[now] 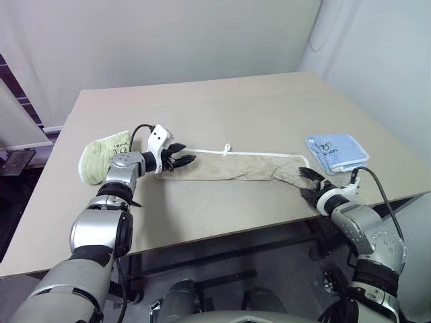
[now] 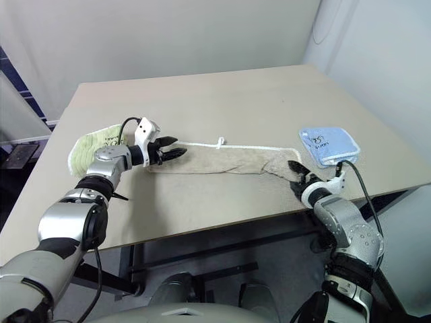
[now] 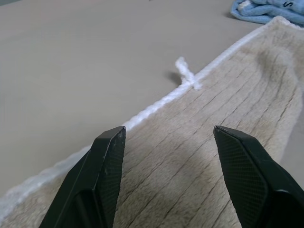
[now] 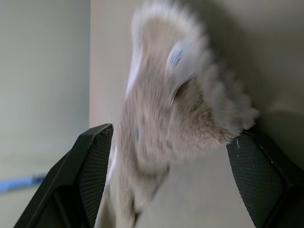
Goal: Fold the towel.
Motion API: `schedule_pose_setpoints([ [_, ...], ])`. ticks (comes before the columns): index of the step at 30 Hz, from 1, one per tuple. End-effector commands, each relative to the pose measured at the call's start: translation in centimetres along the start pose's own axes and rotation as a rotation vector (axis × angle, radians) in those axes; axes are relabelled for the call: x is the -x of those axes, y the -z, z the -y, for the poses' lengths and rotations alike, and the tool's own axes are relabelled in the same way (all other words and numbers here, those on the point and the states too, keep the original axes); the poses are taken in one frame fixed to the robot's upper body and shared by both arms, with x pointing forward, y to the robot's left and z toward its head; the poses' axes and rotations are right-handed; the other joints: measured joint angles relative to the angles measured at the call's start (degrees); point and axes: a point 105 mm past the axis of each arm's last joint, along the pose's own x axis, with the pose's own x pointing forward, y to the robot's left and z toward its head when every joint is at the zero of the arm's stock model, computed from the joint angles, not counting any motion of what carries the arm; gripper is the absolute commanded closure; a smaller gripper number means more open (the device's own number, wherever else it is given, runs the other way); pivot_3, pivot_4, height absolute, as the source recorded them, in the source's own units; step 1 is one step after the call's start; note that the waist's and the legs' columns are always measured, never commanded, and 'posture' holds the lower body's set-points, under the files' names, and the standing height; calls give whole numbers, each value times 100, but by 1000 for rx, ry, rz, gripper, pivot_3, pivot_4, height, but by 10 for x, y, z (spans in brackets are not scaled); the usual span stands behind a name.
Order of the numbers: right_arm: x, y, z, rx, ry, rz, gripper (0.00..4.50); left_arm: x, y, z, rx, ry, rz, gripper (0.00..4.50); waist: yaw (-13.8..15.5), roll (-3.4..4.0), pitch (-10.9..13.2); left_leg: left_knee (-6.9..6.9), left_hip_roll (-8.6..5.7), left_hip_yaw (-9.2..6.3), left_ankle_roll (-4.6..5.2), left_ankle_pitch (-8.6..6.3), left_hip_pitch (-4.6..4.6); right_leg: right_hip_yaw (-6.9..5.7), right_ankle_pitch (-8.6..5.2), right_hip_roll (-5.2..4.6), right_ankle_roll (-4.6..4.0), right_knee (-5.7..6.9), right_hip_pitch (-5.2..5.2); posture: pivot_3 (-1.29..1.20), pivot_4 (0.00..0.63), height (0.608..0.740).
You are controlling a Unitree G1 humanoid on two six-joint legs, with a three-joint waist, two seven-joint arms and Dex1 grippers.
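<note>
The towel (image 1: 236,168) is a beige strip with white corded edging, lying flat and stretched left to right across the near half of the table. A small cord loop (image 1: 227,147) sticks out of its far edge. My left gripper (image 1: 187,161) is open at the towel's left end, its fingers (image 3: 109,161) apart just above the pile beside the cord edge. My right gripper (image 1: 308,183) is open at the towel's bunched right end, close to the table's front edge. In the right wrist view that bunched end (image 4: 166,109) lies between the spread fingers (image 4: 92,161), not clamped.
A light-blue folded cloth (image 1: 335,151) lies just beyond the towel's right end. A pale-green folded cloth (image 1: 101,159) sits behind my left forearm near the table's left edge. The far half of the tan table (image 1: 222,101) is bare, and walls stand behind and to the right.
</note>
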Motion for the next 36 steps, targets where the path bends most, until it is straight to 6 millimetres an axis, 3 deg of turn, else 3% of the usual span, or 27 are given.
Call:
schedule_pose_setpoints([
  [1, -1, -14, -12, 5, -21, 59, 680, -1, -15, -2, -50, -6, 38, 1395, -18, 0, 0, 0, 0, 0, 0, 0, 0, 1, 2, 0, 4, -1, 0, 0, 0, 721],
  [2, -3, -14, -14, 5, -26, 59, 680, -1, -14, -2, -49, -6, 38, 1395, -22, 0, 0, 0, 0, 0, 1, 0, 0, 3, 7, 1, 13, -1, -1, 0, 0, 721],
  [5, -9, -10, -20, 21, -36, 53, 1231, 1, -13, -2, -46, -5, 40, 1371, -32, 1, 0, 0, 5, 0, 1, 1, 1, 5, 8, 4, 14, 0, -3, 0, 0, 721],
  [14, -18, 6, -28, 65, -43, -9, 4478, 6, -10, -7, -41, -33, 35, 1371, -20, 1, 1, 0, 12, 1, 1, 1, 0, 5, 8, 5, 14, 0, -6, 0, 0, 721],
  [16, -18, 5, -27, 72, -37, -4, 4478, 7, -8, -8, -45, -40, 26, 1371, -19, 1, 1, 0, 11, 2, 1, 1, 0, 5, 8, 4, 14, -1, -6, 0, 0, 721],
  [20, -11, -21, -36, 144, -46, 115, 4478, 10, -6, -11, -46, -56, 22, 1371, -22, 2, 1, 0, 12, 3, 1, 0, 1, 5, 8, 4, 14, -1, -7, 0, 0, 721],
  [23, -2, -32, -59, 311, -90, 155, 4478, 12, -6, -14, -45, -72, 23, 1371, -19, 6, 4, 0, 11, 4, 1, 1, -4, 5, 8, 2, 14, -1, -11, 0, 0, 721],
  [29, 5, -49, -89, 429, -145, 166, 4478, 15, -6, -15, -46, -79, 26, 1371, -25, 6, 4, 0, 14, 4, 1, 0, -1, 5, 7, 3, 12, -1, -11, 0, 0, 721],
  [32, -4, -37, -87, 552, -85, 50, 4478, 16, -5, -15, -48, -79, 25, 1371, -24, 6, 3, 1, 15, 5, 1, 1, -2, 4, 1, 1, 1, -1, -12, 0, 0, 721],
  [36, -17, -6, -92, 726, -67, -112, 4478, 19, -3, -18, -45, -93, 26, 1371, -36, 6, 3, 1, 17, 5, 2, 1, -2, 4, -2, 1, -4, -1, -13, 0, 0, 721],
])
